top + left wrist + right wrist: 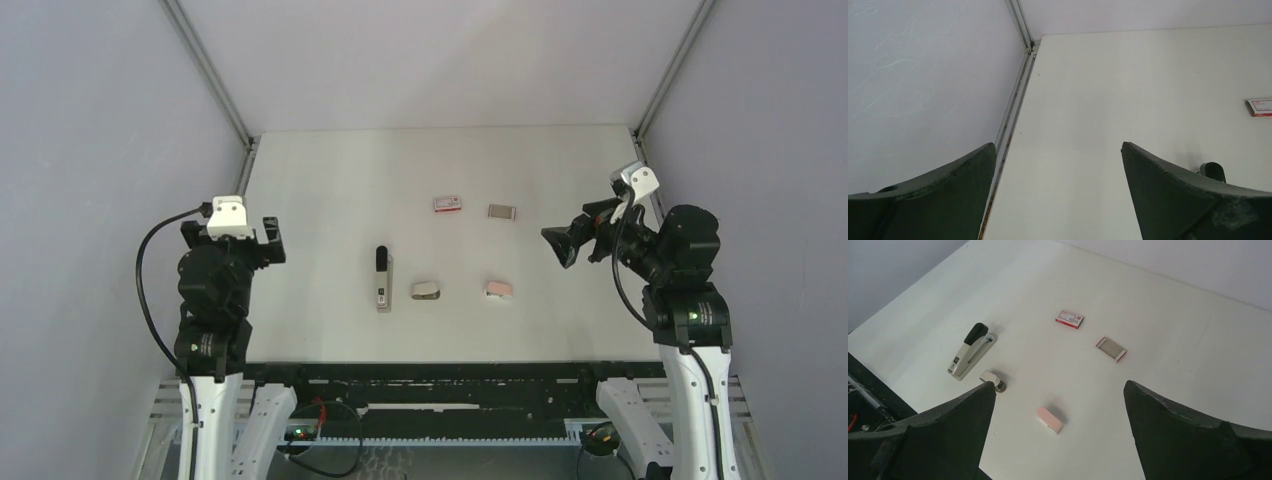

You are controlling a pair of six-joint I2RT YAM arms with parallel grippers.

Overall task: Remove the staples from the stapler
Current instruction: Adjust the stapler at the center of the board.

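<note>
Stapler: long grey-and-black desk stapler [972, 351]; likely rigid; hold body.
Staples: in small red-and-white box; likely light, brittle strip; pinch sides.
Left gripper [1058, 146]: wide, empty.
Right gripper [1058, 384]: wide, empty.

A plain white bench [330, 180] carries five things. A long cream-and-black stapler [382, 279] lies left of centre. To its right lie a small silver-grey stapler [426, 290] and a small pink stapler [498, 289]. Farther back, near each other, lie a red-and-white little box [447, 204] and a flat red-edged tray with a grey inside [501, 211].
</note>
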